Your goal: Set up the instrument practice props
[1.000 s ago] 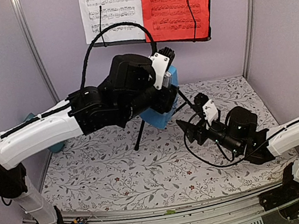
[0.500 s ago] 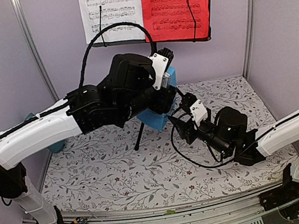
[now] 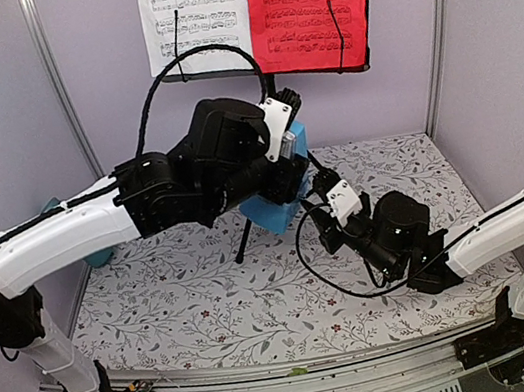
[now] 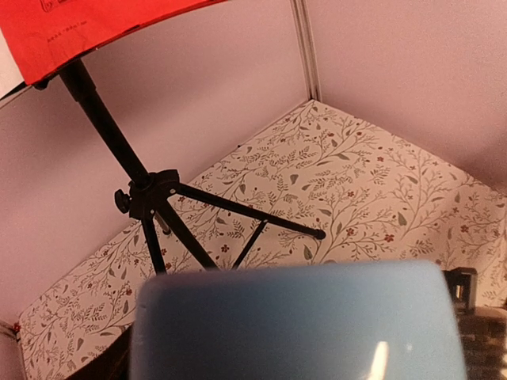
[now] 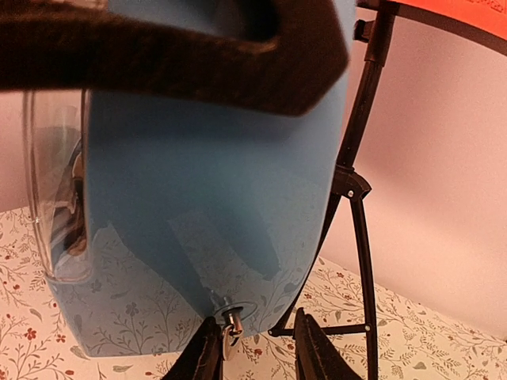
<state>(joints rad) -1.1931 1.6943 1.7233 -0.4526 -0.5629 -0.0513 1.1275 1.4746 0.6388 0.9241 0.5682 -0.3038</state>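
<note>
The black tripod music stand (image 3: pixel 246 237) stands at the back, its desk carrying the white sheet (image 3: pixel 195 15) and the red sheet (image 3: pixel 310 5). My left gripper (image 3: pixel 290 125) is shut on the blue metronome (image 3: pixel 273 209) and holds it tilted above the table in front of the stand. My right gripper (image 3: pixel 320 208) is open right beside the metronome. In the right wrist view the metronome (image 5: pixel 214 182) fills the left and middle of the frame, and my open right gripper (image 5: pixel 253 348) has its fingers on either side of the metal winding key (image 5: pixel 230 318). The metronome (image 4: pixel 293 324) hides the left fingers in the left wrist view.
The stand's legs (image 4: pixel 146 194) spread over the floral tablecloth (image 3: pixel 189 300) behind the metronome. A teal cup (image 3: pixel 53 205) shows partly behind the left arm at the far left. Grey walls and metal posts (image 3: pixel 61 89) close in the back and sides.
My right gripper has moved left and up to the metronome's side, bringing its open fingers around the winding key. The left arm has held the metronome almost still.
</note>
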